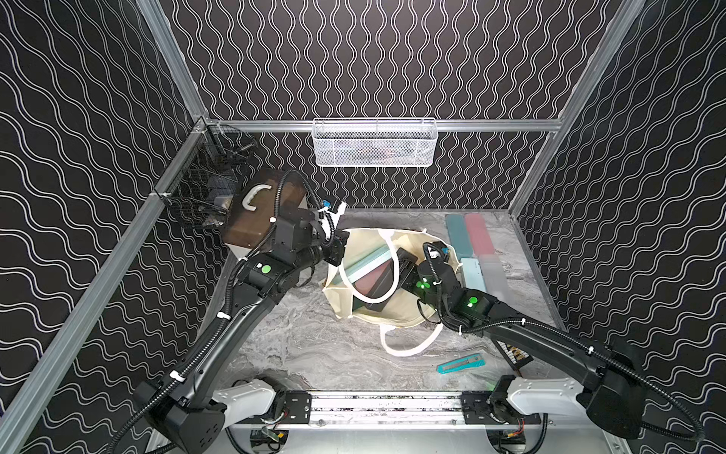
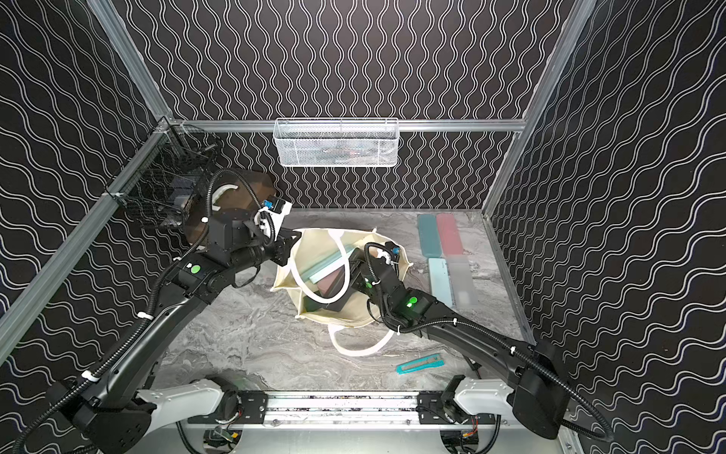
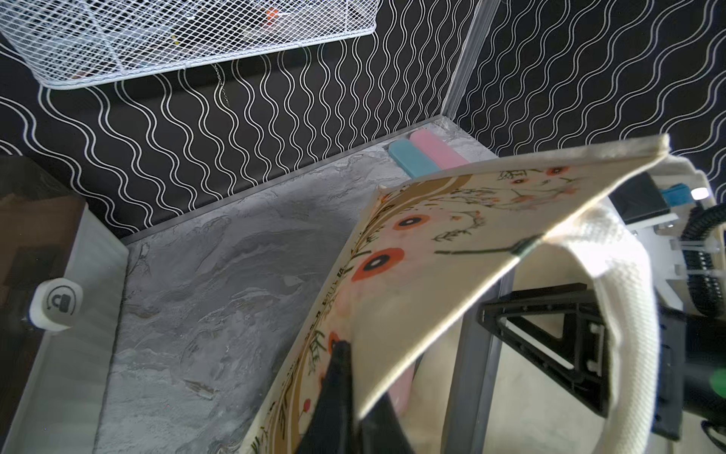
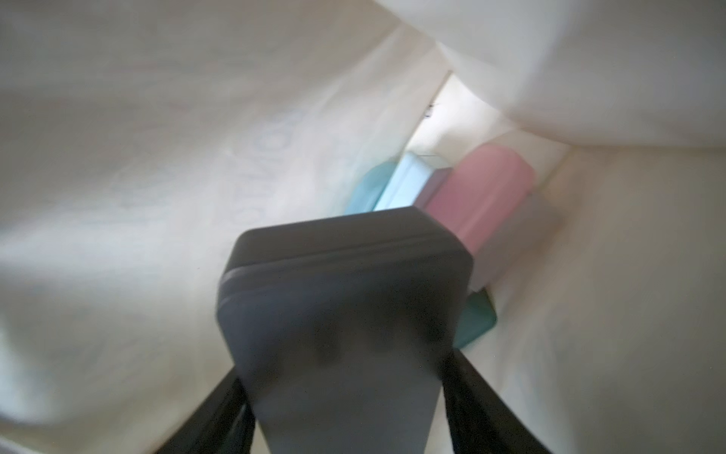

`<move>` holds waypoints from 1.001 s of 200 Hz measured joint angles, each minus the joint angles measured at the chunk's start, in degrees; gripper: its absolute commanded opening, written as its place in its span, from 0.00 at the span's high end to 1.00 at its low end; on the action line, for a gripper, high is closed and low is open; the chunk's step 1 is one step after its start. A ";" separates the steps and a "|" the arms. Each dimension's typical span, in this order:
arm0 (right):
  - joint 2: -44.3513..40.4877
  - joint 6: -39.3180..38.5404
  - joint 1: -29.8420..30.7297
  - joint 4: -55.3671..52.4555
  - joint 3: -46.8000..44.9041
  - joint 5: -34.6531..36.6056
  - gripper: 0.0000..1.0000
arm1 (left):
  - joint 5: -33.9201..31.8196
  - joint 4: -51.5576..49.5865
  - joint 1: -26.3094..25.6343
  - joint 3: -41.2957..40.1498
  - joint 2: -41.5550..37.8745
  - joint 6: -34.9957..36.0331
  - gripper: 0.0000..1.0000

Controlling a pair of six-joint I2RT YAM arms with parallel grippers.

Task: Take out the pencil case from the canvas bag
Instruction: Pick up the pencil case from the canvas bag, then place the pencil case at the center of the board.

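The left gripper (image 1: 338,247) is pinching the printed wall of the bag (image 1: 393,314) at its rim, jaws fully closed on the cloth, and is holding the mouth open. Inside, a dark case (image 4: 345,298) is lying among other cases (image 4: 479,184), well within the bag. The right gripper (image 1: 405,270) is reaching into the mouth, its jaws spread wide with one finger on each side of the dark case, and it appears to be gripping it. The grasp is looking done. Lifting the case clear and setting it on the table (image 1: 314,346) is what is remaining. Four more cases (image 1: 477,251) are lying on the table at the right.
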 measured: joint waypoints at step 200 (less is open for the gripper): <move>1.29 -17.49 -0.24 4.76 5.88 -6.43 0.46 | 5.18 -3.41 0.13 1.53 1.42 0.26 1.00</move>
